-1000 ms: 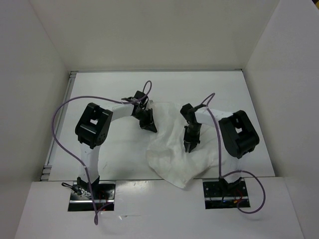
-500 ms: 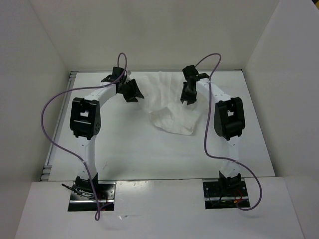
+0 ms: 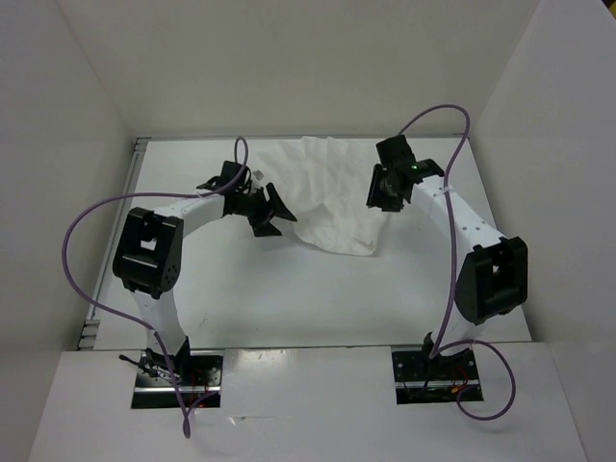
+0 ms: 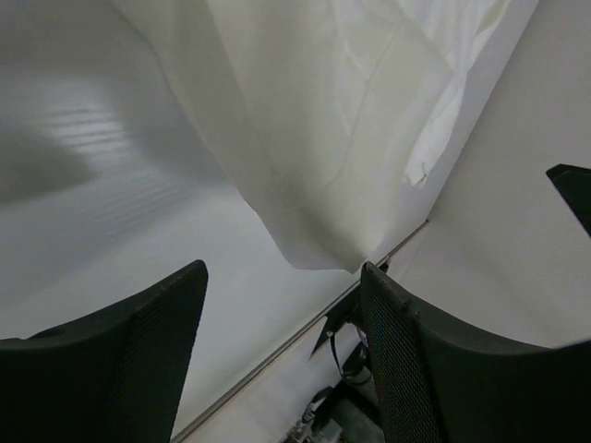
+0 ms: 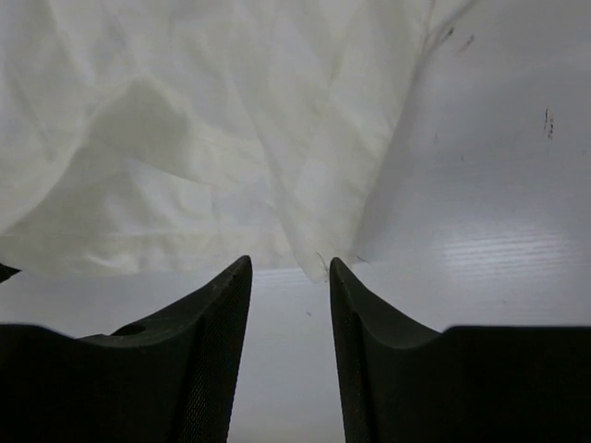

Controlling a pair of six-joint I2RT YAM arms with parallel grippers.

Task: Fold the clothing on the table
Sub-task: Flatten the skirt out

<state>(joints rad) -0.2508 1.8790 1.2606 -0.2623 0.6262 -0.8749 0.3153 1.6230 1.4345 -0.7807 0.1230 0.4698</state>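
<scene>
Clothing: crinkled thin white fabric clothing (image 3: 332,192), bunched at the far middle of the smooth white table (image 3: 289,298).
Left gripper (image 4: 283,269): released, empty, beside the clothing's left edge.
Right gripper (image 5: 289,262): released, empty, at the clothing's right edge.

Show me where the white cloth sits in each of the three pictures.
Top external: the clothing lies upper middle, at the far end of the table.
Left wrist: it fills the upper middle.
Right wrist: it fills the upper left.
Shared landmark: the bare table beside it.
</scene>
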